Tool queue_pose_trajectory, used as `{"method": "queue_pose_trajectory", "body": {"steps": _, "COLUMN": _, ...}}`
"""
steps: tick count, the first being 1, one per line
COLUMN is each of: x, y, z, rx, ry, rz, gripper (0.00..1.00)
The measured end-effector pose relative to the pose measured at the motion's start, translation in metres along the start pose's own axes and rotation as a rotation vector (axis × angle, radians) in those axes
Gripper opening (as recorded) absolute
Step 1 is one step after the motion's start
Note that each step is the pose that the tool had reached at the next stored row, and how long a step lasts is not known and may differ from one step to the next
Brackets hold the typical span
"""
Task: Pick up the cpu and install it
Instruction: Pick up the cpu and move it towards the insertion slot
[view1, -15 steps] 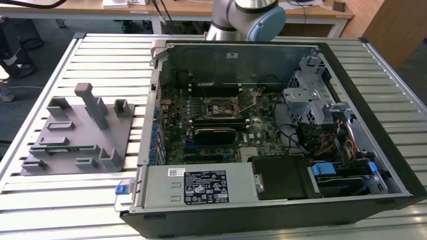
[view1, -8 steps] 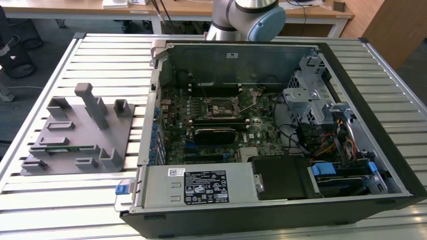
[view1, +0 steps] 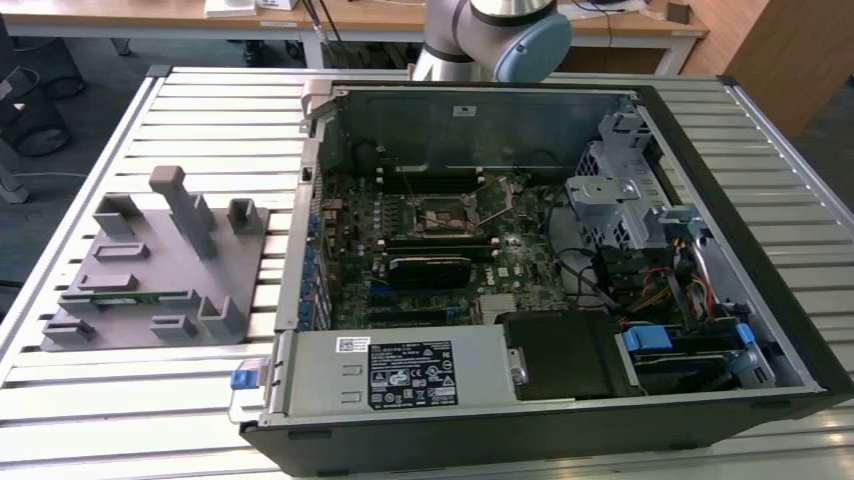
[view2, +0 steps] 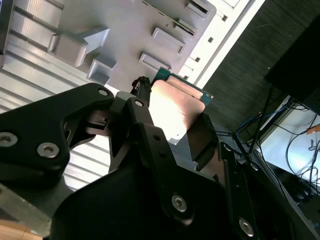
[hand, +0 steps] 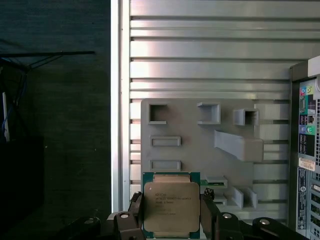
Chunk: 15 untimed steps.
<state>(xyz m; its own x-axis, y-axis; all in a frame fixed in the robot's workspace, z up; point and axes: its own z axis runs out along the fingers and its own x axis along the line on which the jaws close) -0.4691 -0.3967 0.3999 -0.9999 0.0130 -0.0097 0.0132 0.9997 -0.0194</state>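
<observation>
Pickup looks done: the gripper (hand: 172, 216) is clamped on the cpu (hand: 171, 200), which sits flat between its fingers (hand: 136, 212), clear of the grey holder plate (hand: 200, 150) beyond the fingertips. Installing is left: the socket (view1: 447, 212) in the open computer case (view1: 481, 125), apart from the gripper, seems to hold no chip.
</observation>
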Motion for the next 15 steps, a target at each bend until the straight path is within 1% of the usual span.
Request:
{"method": "queue_pose_trajectory", "body": {"steps": 3, "x": -0.0002, "y": 0.0001, "z": 0.0000, "rx": 0.0000, "ry": -0.0004, "rz": 0.000, "gripper": 0.54}}
{"method": "queue_pose_trajectory", "body": {"steps": 10, "x": -0.0068, "y": 0.0001, "z": 0.0001, "rx": 0.0000, "ry": -0.0003, "rz": 0.000, "gripper": 0.54}}
{"method": "queue_pose_trajectory", "body": {"steps": 15, "x": -0.0095, "y": 0.0002, "z": 0.0001, "rx": 0.0000, "ry": -0.0003, "rz": 0.000, "gripper": 0.54}}
